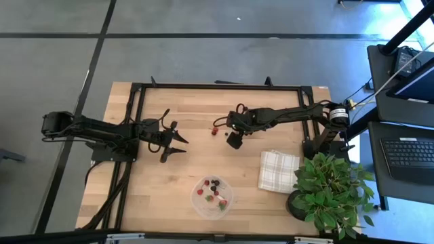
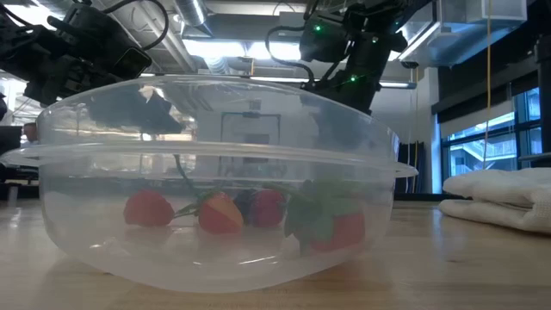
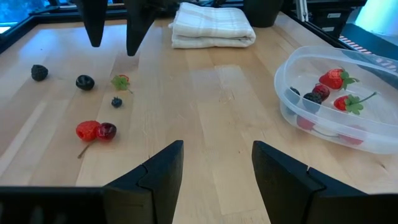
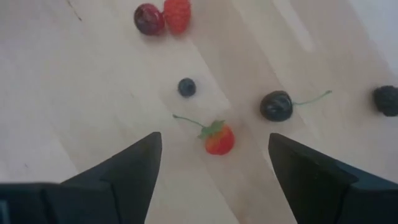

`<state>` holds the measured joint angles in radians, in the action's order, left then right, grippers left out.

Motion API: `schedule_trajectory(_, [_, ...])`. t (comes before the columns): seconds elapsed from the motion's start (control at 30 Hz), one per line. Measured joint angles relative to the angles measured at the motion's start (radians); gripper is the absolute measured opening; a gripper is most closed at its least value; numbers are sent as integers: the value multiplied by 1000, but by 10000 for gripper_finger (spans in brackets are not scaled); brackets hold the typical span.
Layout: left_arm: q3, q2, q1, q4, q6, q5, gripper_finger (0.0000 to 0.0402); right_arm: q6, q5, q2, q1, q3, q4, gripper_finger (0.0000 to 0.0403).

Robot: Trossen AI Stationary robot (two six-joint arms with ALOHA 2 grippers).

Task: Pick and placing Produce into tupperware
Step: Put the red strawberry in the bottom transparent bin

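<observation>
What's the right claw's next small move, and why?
Probably straight down onto the small strawberry. The right claw hangs open above it, empty, with the berry lying between its fingers on the bare wood. Some pieces already sit in the tupperware, while this one and its neighbours are still loose. The left claw waits open, off to the side.

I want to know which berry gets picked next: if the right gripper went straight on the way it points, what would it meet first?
Most likely the small strawberry, centred between the right gripper's open jaws; depth is unclear.
</observation>
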<state>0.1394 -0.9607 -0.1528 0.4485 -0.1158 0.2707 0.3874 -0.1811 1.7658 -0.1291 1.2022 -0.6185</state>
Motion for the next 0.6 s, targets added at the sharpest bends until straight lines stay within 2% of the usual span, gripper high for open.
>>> schedule_trajectory(0.6, [0, 0, 0, -8, 0, 0, 185, -52, 21, 141, 0, 0, 23, 297])
